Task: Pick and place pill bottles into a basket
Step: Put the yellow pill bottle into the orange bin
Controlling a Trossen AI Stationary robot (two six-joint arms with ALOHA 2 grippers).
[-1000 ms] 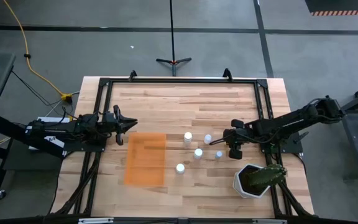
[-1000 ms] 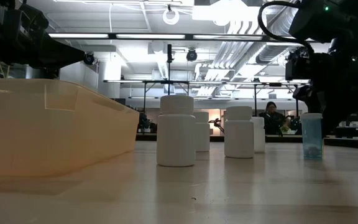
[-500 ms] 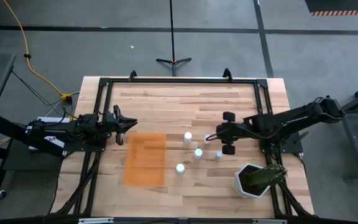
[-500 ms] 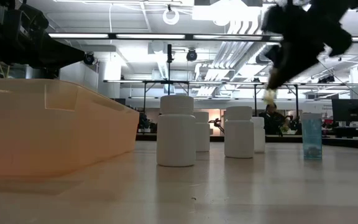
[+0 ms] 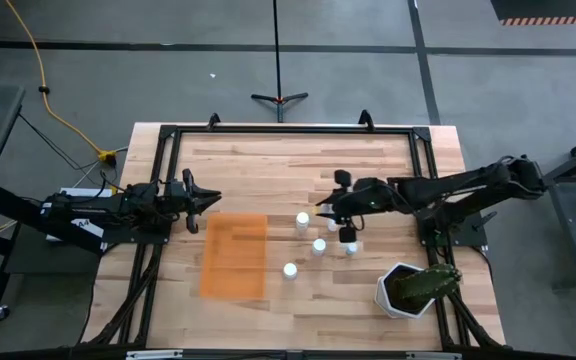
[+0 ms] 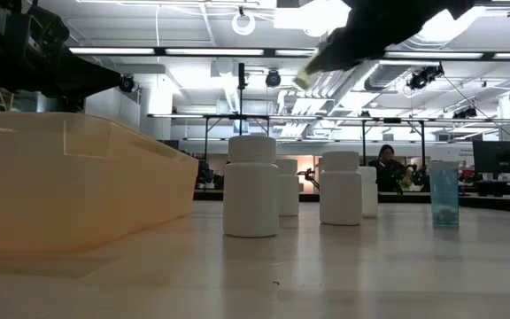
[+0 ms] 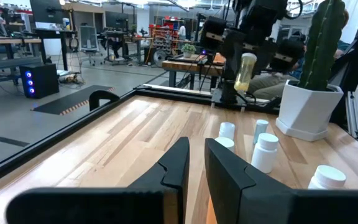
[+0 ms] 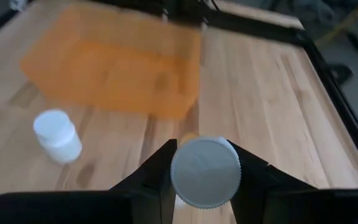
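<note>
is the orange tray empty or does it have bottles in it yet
Empty. From above, the orange tray shows only its bare bottom; four white bottles stand on the table beside it, another is held in the right tool.

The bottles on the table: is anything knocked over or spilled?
Nothing stands out. The pill bottles on the table stand upright; the right gripper carries one bottle above them. The basket looks empty.
</note>
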